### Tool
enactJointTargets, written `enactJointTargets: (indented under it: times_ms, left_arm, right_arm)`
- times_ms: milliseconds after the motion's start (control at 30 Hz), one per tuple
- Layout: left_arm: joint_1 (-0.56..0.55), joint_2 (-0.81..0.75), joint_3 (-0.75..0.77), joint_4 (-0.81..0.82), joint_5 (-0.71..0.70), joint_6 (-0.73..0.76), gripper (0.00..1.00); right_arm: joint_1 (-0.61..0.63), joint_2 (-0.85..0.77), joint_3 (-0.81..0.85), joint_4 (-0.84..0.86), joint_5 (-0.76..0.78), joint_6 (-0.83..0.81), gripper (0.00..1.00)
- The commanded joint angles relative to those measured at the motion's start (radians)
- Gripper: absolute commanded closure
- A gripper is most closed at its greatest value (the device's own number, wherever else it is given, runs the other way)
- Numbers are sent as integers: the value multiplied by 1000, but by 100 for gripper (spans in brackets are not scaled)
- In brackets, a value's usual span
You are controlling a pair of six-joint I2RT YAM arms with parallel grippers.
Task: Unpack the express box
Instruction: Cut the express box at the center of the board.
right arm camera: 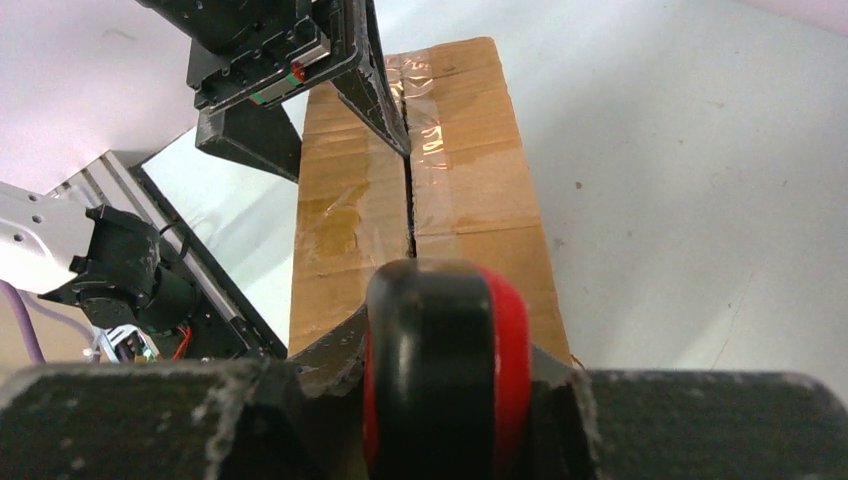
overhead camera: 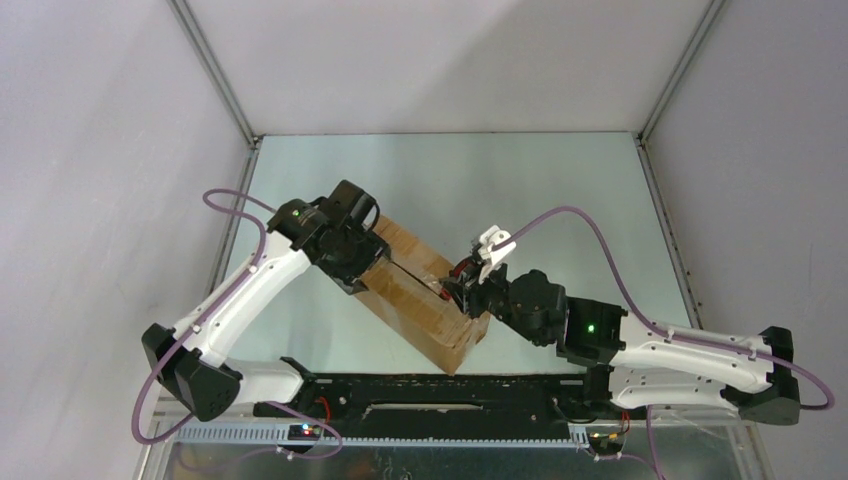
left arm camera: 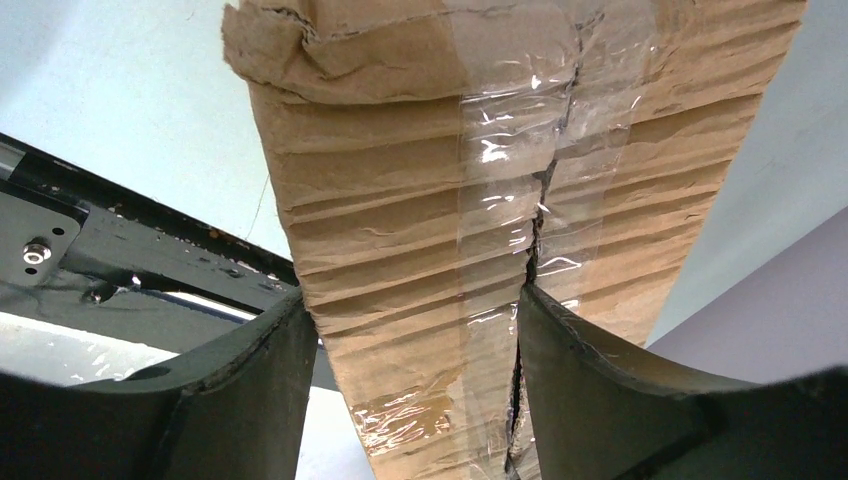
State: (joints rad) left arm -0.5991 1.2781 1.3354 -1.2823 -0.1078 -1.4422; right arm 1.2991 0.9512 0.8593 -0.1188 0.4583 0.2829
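- One flap of the express box [left arm camera: 420,200] is straddled by the spread left fingers [left arm camera: 250,370] (one in the split seam).
- A red-handled utility knife [right arm camera: 445,370] is gripped by the right fingers [right arm camera: 560,400], over the seam.

express box [overhead camera: 420,300] on table [overhead camera: 560,190], between arms, seemingly

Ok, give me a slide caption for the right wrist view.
Right gripper holds the red-and-black utility knife at the express box's slit taped seam, left gripper at its far end.

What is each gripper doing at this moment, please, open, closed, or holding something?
Left gripper: open, one finger outside the express box and the other at its split centre seam.
Right gripper: shut on the red-and-black knife handle.
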Motion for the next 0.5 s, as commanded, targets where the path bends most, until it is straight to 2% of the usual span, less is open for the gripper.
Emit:
enactJointTargets:
  times_ms: [0, 467]
  left_arm:
    - [68, -18, -9, -25, -234, -3, 65]
    - [86, -50, -18, -23, -242, 8, 67]
  right_arm:
    - [24, -30, 43, -171, 17, -5, 100]
    - [60, -32, -16, -240, 106, 35, 100]
